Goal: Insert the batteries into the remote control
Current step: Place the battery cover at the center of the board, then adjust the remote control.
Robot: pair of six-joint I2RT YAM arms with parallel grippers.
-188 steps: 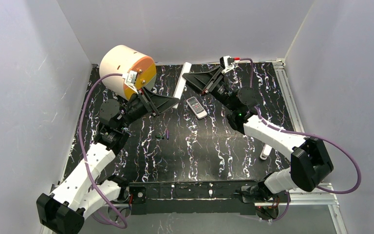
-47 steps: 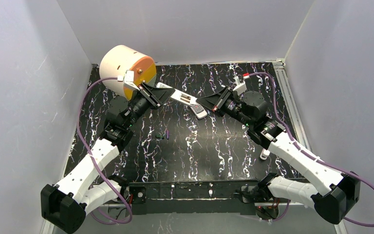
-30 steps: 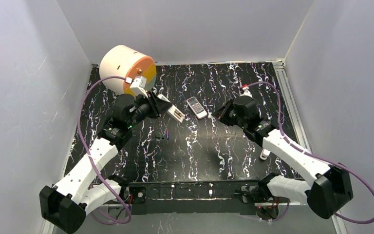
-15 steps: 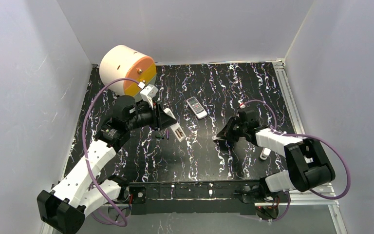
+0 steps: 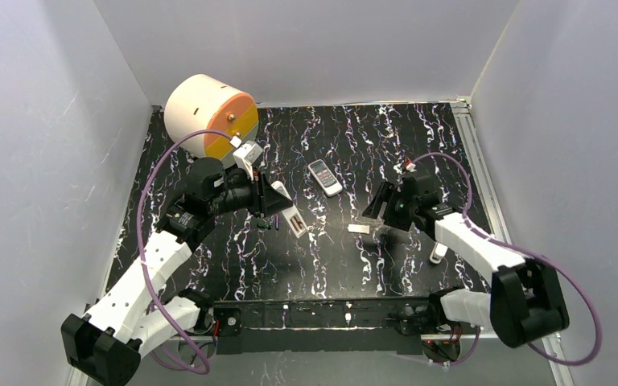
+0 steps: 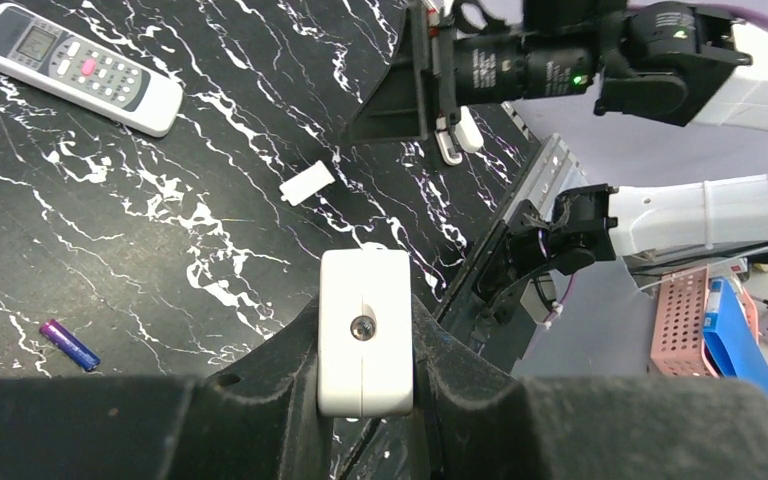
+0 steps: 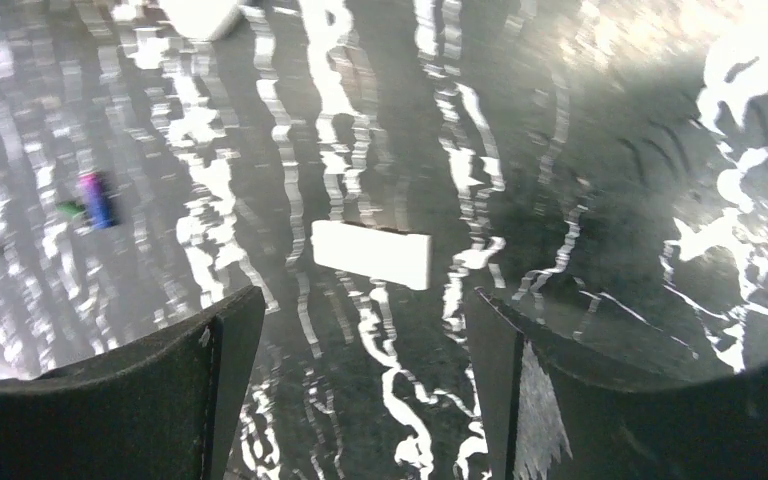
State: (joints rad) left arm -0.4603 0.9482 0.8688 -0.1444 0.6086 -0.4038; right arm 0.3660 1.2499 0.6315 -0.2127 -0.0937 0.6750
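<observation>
Above the black marbled table [image 5: 418, 145], left of centre in the top view, the left gripper [image 5: 280, 207] is clamped on one end of the white remote control [image 5: 293, 219], a light, stiff bar. The right gripper [image 7: 360, 312] hangs with its jaws apart over the loose battery cover [image 7: 371, 254]. The batteries [image 7: 95, 200] lie left of that frame's centre. They look tiny, hard and smooth, so they will probably roll; pinch across the mid-barrel.

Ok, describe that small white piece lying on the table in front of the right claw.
The white piece is a small, flat, plain rectangle, plastic-looking, perhaps a battery cover. It lies flat on the black marbled table, touching nothing else. The open right claw hangs above it, a finger either side, clear of it. The left claw holds the white remote nearby.
</observation>
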